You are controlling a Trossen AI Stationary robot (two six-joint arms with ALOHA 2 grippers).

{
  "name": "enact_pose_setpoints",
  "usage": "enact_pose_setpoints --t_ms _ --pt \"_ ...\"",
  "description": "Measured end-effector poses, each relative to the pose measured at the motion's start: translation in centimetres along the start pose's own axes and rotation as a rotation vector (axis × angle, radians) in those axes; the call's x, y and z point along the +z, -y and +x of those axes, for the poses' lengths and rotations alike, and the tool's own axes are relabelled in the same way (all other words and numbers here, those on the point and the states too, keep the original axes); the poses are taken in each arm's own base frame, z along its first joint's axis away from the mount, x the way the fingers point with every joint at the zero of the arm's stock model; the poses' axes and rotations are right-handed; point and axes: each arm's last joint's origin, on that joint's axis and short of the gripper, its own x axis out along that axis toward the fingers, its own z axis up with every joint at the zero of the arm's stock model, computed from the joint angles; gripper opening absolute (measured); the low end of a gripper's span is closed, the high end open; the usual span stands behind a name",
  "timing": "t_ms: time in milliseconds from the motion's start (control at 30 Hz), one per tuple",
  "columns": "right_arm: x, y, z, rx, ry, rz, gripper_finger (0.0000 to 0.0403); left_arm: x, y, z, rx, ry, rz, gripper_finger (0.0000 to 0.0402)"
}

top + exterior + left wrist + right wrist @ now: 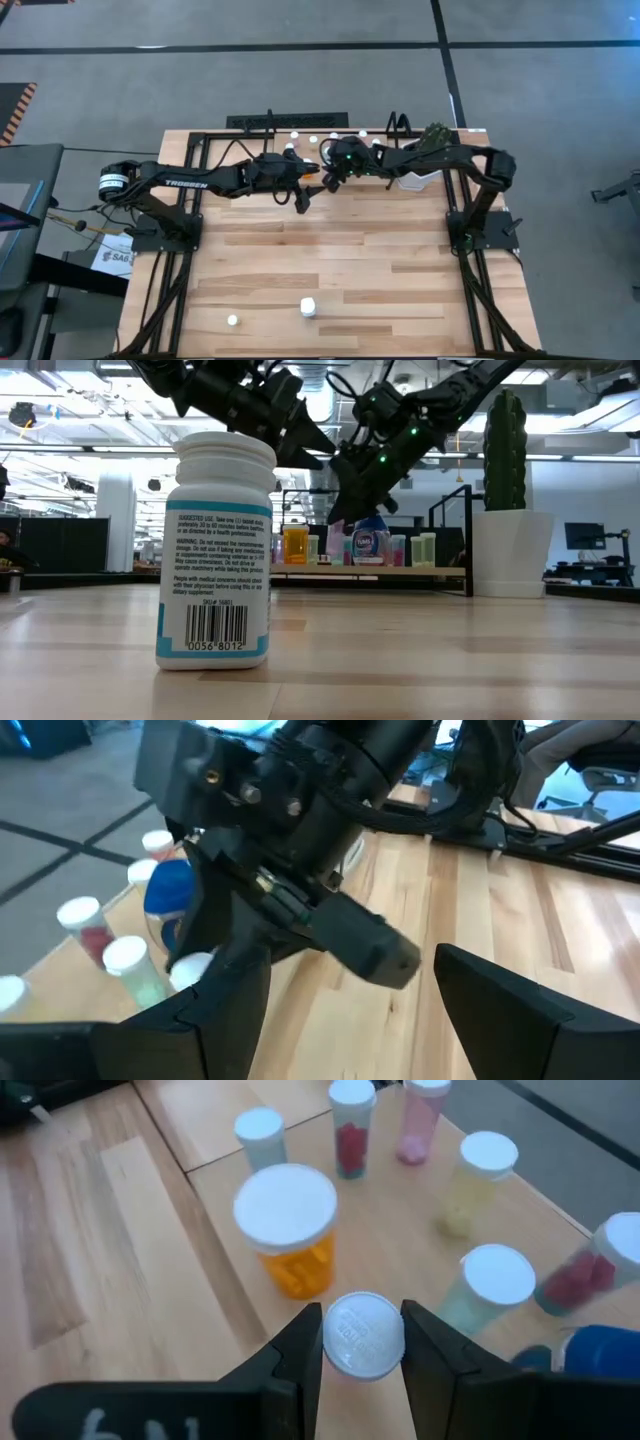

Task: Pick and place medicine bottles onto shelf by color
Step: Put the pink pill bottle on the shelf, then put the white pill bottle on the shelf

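The shelf stands at the table's far edge and carries several white-capped bottles, among them a wide orange one, pink and red vials and a blue one. It also shows in the low view. My right gripper is over the shelf board, shut on a white-capped bottle; its body is hidden under the cap. My left gripper is open and empty just left of the right gripper. A white bottle with a teal label stands upright near the near edge. My right gripper pinches the round white cap of the bottle between its two fingers, one on each side of the cap. The fingers come from above, slanting down. The bottle is tilted; whether its base rests on the shelf board cannot be told.
A white pot with a green cactus stands at the far right beside the shelf. The white bottle and a smaller white-capped one stand near the near edge. The two arms are close together at the shelf.
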Motion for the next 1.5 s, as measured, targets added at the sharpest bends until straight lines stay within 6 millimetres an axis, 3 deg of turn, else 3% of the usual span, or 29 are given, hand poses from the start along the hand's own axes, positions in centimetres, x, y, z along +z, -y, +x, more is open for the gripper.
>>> enact_pose_setpoints --t_ms 200,567,933,1067,1267,1500 --pt "-0.8 0.1 1.4 -0.009 -0.018 -0.001 0.0119 -0.7 0.1 0.0 -0.054 -0.074 -0.026 0.027" --pt "-0.8 0.1 1.4 -0.009 -0.021 -0.022 0.0123 -0.7 0.4 -1.8 -0.11 -0.159 -0.056 0.027" --pt "-0.5 0.1 1.2 -0.002 -0.002 -0.067 0.0235 -0.8 1.0 -4.1 -0.074 -0.253 -0.084 0.027" --pt "0.5 0.0 -0.1 0.001 0.009 -0.097 0.0255 -1.2 1.4 -4.7 -0.071 -0.306 -0.124 0.027" --pt "2.4 -0.3 -3.6 0.01 -0.007 -0.118 0.0256 -1.8 2.6 -5.0 -0.084 -0.366 -0.184 0.027" --pt "1.6 -3.5 -7.4 0.084 -0.098 -0.132 0.0255 -3.2 4.7 -5.9 -0.103 -0.499 -0.251 0.027"
